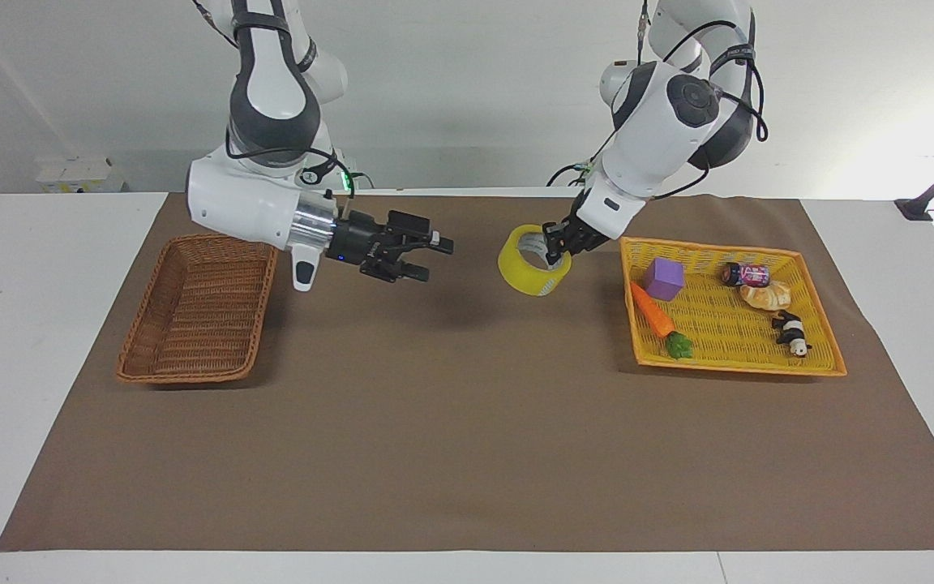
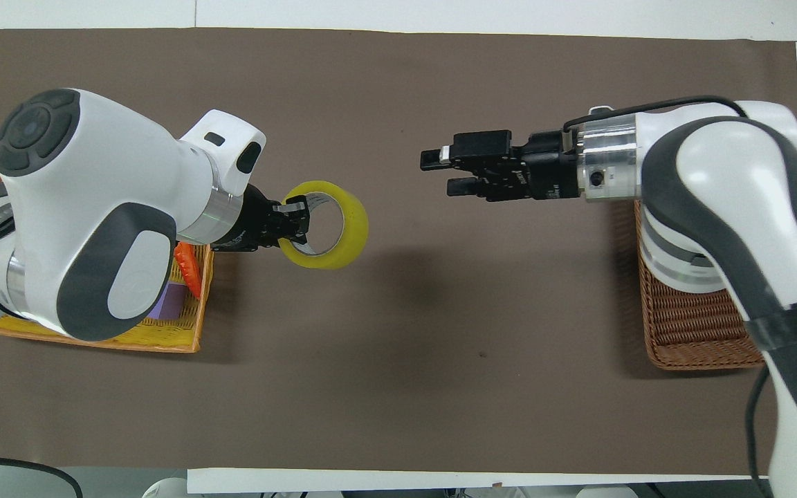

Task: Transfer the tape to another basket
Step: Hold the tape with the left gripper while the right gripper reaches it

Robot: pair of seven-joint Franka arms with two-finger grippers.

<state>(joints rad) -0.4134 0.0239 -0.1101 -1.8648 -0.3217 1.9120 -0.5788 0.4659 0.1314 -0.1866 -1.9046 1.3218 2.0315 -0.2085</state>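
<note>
The yellow tape roll (image 1: 525,277) hangs in the air over the brown mat, beside the yellow tray and clear of it. My left gripper (image 1: 556,247) is shut on the roll's wall, with one finger inside the ring; the roll (image 2: 353,228) and this gripper (image 2: 293,221) also show in the overhead view. My right gripper (image 1: 439,259) is open and empty over the middle of the mat, pointing at the tape with a gap between them; it also shows in the overhead view (image 2: 438,173). The dark-brown wicker basket (image 1: 183,375) stands empty at the right arm's end, partly hidden by the right arm in the overhead view (image 2: 689,339).
A flat yellow-orange tray (image 1: 739,369) at the left arm's end holds a purple cube (image 1: 663,278), a toy carrot (image 1: 652,311), a bread piece (image 1: 767,296), a small can (image 1: 747,274) and a panda figure (image 1: 791,332). A brown mat (image 1: 451,438) covers the table.
</note>
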